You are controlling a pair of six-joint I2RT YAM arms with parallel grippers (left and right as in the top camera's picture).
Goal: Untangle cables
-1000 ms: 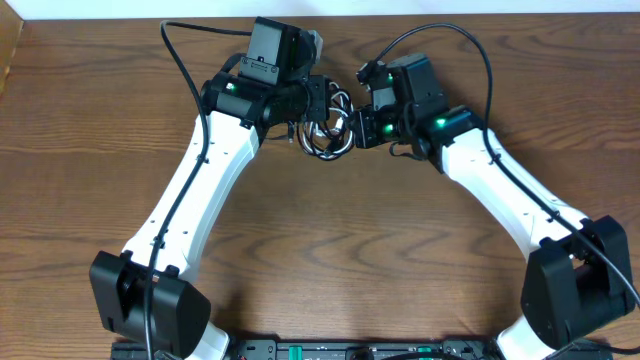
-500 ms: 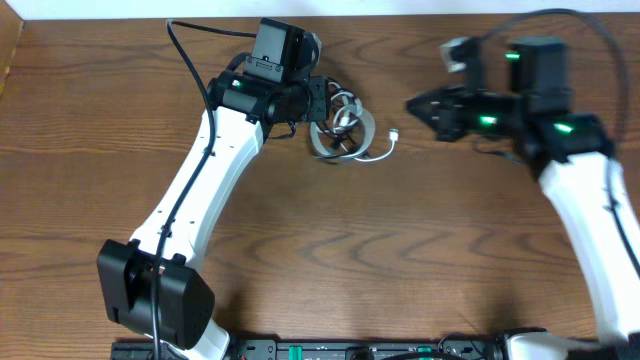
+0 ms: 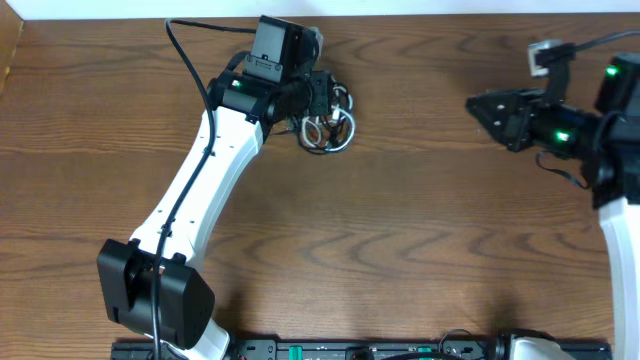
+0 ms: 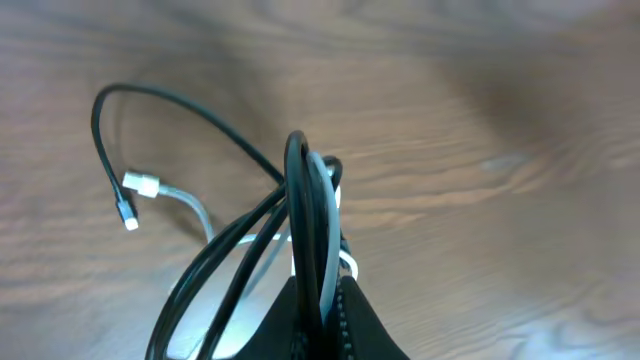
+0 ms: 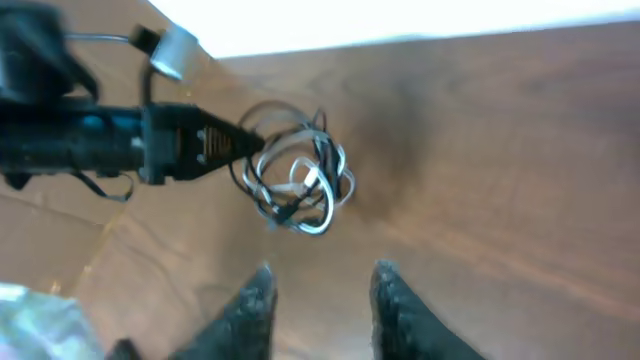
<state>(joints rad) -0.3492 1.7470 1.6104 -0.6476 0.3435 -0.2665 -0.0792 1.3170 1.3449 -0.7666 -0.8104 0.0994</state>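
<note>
The black and white cables hang tangled in one small bundle above the back middle of the table. My left gripper is shut on the bundle; the left wrist view shows black cable loops and a white strand pinched between the fingers, with a white plug end hanging free to the left. My right gripper is open and empty, far to the right of the bundle. The right wrist view shows its two fingertips apart, with the bundle well ahead.
The brown wooden table spans the view. A pale wall edge runs along the back. The left arm's own thick black cable arcs over the table's back left.
My right gripper has let go of the bundle and pulled away far to the right. The white plug end that trailed right has drawn back into the bundle. The left gripper stays on the cables.
</note>
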